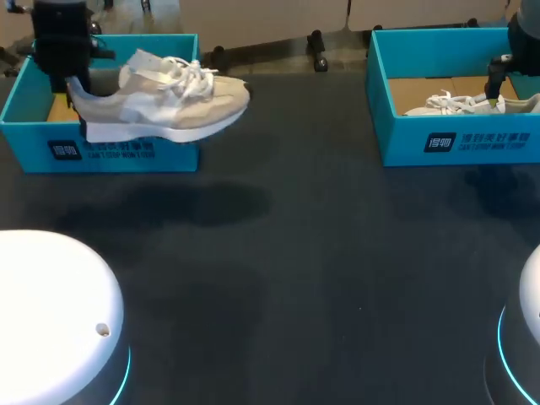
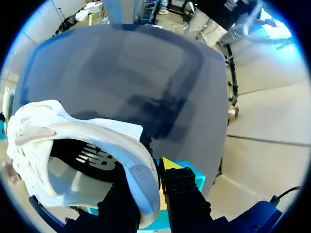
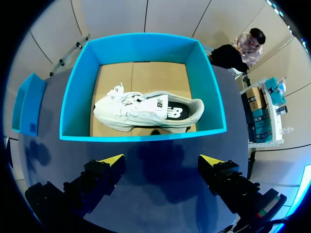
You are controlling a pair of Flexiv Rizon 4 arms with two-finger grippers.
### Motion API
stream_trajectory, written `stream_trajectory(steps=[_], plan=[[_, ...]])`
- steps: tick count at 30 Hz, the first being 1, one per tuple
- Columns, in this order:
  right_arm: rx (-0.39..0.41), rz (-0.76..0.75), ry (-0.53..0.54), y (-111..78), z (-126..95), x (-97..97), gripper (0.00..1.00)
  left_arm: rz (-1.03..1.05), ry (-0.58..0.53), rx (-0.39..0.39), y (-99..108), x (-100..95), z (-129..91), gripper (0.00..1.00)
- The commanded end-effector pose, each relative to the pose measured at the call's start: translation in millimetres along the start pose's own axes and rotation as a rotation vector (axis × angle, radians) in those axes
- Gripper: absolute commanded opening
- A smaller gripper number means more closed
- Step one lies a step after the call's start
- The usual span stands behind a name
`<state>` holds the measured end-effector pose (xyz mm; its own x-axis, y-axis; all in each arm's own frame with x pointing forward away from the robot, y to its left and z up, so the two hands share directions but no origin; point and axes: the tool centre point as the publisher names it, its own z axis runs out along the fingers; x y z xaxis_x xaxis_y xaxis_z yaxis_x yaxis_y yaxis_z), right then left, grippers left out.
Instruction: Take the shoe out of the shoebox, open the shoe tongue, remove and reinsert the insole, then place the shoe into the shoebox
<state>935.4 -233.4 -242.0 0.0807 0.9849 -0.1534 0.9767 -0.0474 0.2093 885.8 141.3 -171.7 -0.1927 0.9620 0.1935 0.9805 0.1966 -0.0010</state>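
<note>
Currently left gripper (image 2: 154, 180) pinches beige shoe (image 1: 169, 101) by the heel, 10 o'clock over the table (image 1: 295, 253); right gripper (image 3: 161, 160) spread wide, touching nothing, white shoe (image 3: 146, 112) at its 12 o'clock.

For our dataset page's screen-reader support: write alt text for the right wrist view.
A white shoe rests in an open blue box, ahead of the right tool, whose yellow-tipped fingers stand wide apart above the dark table.

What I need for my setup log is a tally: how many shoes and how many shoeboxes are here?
Shoes: 2, the lifted shoe and the boxed shoe.
Shoeboxes: 2, the left shoebox and the right shoebox.
Total: 4.
</note>
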Motion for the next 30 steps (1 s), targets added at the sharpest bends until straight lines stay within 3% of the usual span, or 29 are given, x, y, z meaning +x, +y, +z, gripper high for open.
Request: stream_trajectory(steps=[1,5,15,30], plan=[[-0.002,0.001,0.000,-1.0,0.0,0.1,1.00,-0.049,0.044,-0.100,-25.5,-13.6,-9.7,0.00],[-0.002,0.001,0.000,-1.0,0.0,0.1,1.00,-0.064,0.071,-0.131,-44.1,-25.8,-12.7,0.00],[-0.002,0.001,0.000,-1.0,0.0,0.1,1.00,-0.104,0.095,-0.116,-89.9,-60.6,-13.7,0.00],[-0.002,0.001,0.000,-1.0,0.0,0.1,1.00,-0.032,0.070,-0.070,-128.7,-109.7,-8.8,0.00]])
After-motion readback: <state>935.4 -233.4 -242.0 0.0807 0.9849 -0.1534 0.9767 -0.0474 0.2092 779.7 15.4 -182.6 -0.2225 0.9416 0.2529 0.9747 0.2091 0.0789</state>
